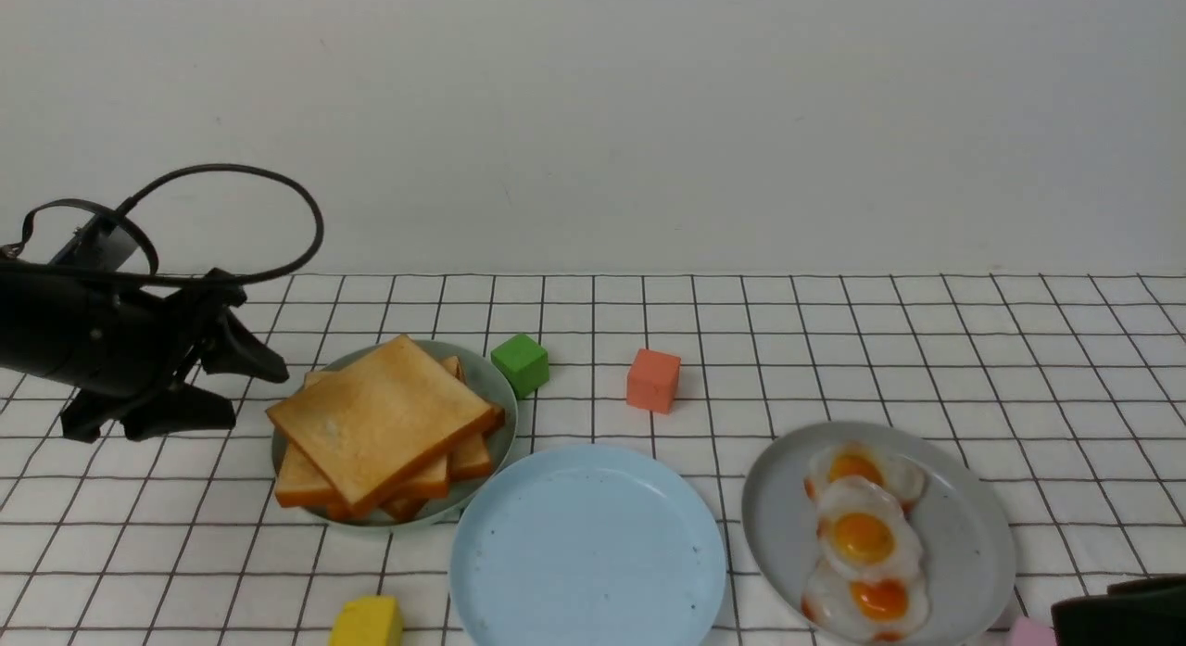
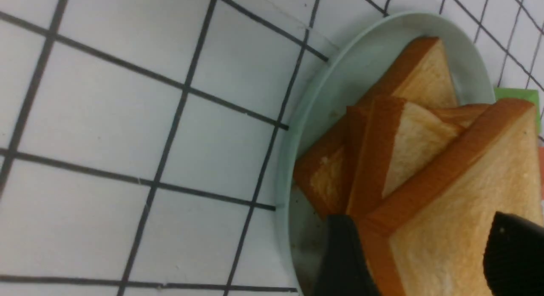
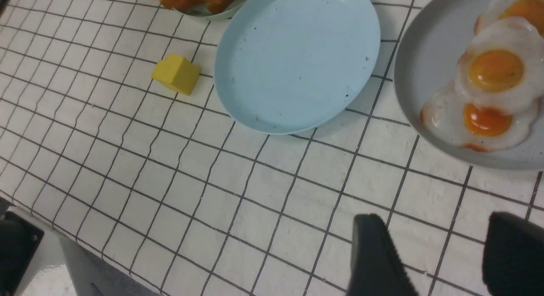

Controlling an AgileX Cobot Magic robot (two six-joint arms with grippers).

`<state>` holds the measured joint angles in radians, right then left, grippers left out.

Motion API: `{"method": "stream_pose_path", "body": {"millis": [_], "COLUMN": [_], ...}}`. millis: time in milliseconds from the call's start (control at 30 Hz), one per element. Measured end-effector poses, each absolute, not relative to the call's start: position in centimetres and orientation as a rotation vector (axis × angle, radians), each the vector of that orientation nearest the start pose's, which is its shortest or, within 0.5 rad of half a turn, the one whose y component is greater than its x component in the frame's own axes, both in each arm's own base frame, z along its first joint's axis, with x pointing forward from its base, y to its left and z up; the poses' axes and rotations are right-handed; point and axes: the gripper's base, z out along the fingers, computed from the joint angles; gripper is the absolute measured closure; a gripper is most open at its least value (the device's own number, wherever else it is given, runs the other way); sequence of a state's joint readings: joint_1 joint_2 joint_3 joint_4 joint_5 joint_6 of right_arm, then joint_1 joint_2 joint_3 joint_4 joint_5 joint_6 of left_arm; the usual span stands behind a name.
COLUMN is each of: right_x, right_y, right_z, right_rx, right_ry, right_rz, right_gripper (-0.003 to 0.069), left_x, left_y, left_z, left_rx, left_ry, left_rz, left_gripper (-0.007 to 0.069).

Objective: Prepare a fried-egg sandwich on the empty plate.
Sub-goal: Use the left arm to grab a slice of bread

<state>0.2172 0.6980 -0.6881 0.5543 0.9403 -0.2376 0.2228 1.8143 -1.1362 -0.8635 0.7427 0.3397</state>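
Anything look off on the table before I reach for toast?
Nothing spilled or damaged. The toast pile sits fanned and askew on the sage-green plate, corners jutting different ways. The fried eggs overlap in a row on the grey plate. The pale blue plate is bare.

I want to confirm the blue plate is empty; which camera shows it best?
The right wrist view: it looks down on almost the whole pale blue plate, bare. The front view crops its near edge; the left wrist view misses it.
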Motion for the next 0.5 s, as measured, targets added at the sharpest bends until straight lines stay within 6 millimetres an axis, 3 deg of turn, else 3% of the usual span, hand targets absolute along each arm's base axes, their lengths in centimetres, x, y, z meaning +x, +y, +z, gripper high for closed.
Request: {"method": "stream_pose_path", "body": {"millis": [200,500], "right_x": [10.4,10.2], "right_y": [6.3,6.3], "right_z": [31.7,31.6], "right_rx": [-0.34,-0.351], "right_ry": [2.336,2.354], "right_rz": [0.679,0.684], "right_gripper": [0.0288,0.0288], "left_x": [36.6,37.0], "left_y": [3.3,2.9], "left_z": [18.1,17.4], "left_rx": [-0.625,-0.582], "left_ry": [2.583,2.563], "left_rz": [-0.815,-0.881], "left_gripper": [0.0179,0.0186]}}
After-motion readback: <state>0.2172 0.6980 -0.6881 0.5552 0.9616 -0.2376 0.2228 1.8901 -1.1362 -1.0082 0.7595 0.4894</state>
